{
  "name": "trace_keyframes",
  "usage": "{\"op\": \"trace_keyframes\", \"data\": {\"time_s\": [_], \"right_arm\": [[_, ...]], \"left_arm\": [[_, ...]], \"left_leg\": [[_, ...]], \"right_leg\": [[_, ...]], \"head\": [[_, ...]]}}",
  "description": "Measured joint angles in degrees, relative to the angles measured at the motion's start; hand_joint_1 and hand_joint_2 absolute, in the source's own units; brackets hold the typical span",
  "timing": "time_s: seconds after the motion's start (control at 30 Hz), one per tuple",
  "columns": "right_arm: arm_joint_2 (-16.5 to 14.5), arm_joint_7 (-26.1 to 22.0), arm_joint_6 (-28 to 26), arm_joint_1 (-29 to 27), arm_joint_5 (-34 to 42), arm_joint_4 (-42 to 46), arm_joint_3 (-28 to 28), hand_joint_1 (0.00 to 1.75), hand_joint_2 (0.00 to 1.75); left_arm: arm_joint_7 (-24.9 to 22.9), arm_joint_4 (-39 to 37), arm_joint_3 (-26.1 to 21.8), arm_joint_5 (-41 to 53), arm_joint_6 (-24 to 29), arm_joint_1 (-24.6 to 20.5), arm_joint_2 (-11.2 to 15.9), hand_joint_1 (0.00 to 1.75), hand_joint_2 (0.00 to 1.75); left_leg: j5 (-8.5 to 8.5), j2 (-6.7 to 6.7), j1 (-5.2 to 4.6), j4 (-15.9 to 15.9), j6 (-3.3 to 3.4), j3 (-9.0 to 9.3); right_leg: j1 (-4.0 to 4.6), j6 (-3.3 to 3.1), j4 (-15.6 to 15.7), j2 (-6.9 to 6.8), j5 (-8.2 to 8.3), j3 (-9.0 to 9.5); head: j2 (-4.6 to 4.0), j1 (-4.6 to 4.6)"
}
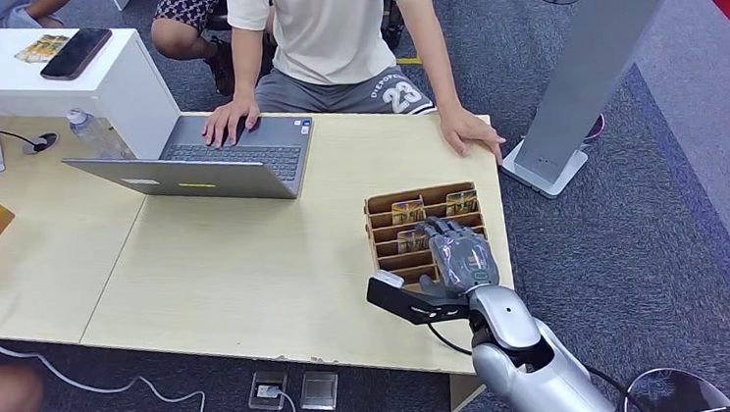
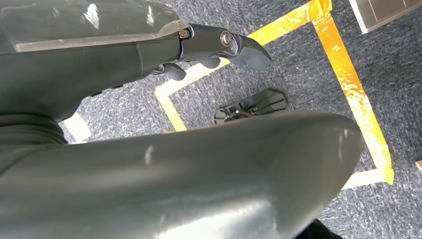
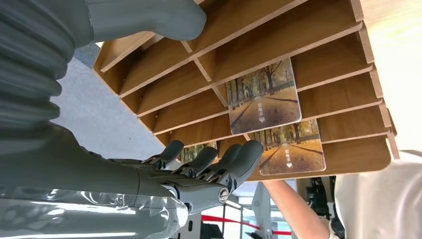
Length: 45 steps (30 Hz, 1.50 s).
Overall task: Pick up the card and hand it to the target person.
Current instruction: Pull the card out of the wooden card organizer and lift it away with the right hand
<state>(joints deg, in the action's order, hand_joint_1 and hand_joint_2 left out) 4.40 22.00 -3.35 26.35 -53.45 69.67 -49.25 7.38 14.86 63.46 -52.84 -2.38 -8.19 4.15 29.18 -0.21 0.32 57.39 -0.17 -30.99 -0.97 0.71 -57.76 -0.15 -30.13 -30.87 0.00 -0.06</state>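
A person (image 1: 328,32) sits behind the table (image 1: 228,266) with one hand on a laptop (image 1: 210,164). The left robot hand (image 2: 219,47) hangs over carpet, fingers curled, empty. The right robot hand (image 1: 461,253) hovers, fingers apart, over the rack (image 1: 383,234) holding cards (image 3: 263,97).

Office-like demo space: laptop (image 1: 215,159) on desk (image 1: 248,274), carpet (image 1: 658,222).

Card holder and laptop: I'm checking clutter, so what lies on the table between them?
Nothing: in the head view only bare table lies between the laptop and the wooden card holder.
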Motion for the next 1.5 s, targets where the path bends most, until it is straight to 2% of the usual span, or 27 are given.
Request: {"op": "trace_keyframes", "data": {"time_s": [0.53,0.87,1.2,1.37,1.5], "right_arm": [[-1.04,0.62,-1.43,1.87,1.86,-3.11,-1.16,0.46,1.75],[-1.62,0.62,-1.52,2.2,2.33,-4.07,-1.59,0.69,1.75],[-1.87,0.63,-2.0,2.7,2.28,-4.29,-1.76,1.06,1.75],[-1.89,0.69,-2.01,2.67,2.04,-4.32,-1.92,1.17,1.75],[-1.89,0.75,-2.02,2.7,1.71,-4.3,-1.97,1.36,1.75]], "left_arm": [[-0.14,0.0,0.01,0.29,-0.44,-0.06,0.04,0.0,0.0],[-0.14,0.0,0.02,0.29,-0.53,-0.07,0.07,0.0,0.0],[-0.12,0.0,0.02,0.45,-0.56,-0.1,0.1,0.0,0.0],[-0.05,0.0,0.02,0.77,-0.52,-0.11,0.11,0.0,0.0],[-0.05,0.0,0.02,0.84,-0.51,-0.13,0.11,0.0,0.0]], "left_leg": [[0.0,0.0,0.0,0.0,0.0,0.0],[0.0,0.01,0.0,0.0,0.0,0.01],[0.0,0.01,0.0,0.0,0.0,0.03],[0.0,0.01,0.0,0.0,0.0,0.02],[0.0,0.01,0.0,0.0,0.0,0.02]], "right_leg": [[0.0,0.0,0.0,0.0,0.0,0.0],[0.0,0.0,0.0,0.01,0.0,0.0],[0.0,0.0,0.0,0.01,0.0,0.0],[0.0,0.0,0.0,0.01,0.0,0.0],[0.0,0.0,0.0,0.0,0.0,0.0]], "head": [[0.0,0.0],[0.0,0.02],[0.0,0.01],[0.0,0.01],[0.0,0.02]]}}
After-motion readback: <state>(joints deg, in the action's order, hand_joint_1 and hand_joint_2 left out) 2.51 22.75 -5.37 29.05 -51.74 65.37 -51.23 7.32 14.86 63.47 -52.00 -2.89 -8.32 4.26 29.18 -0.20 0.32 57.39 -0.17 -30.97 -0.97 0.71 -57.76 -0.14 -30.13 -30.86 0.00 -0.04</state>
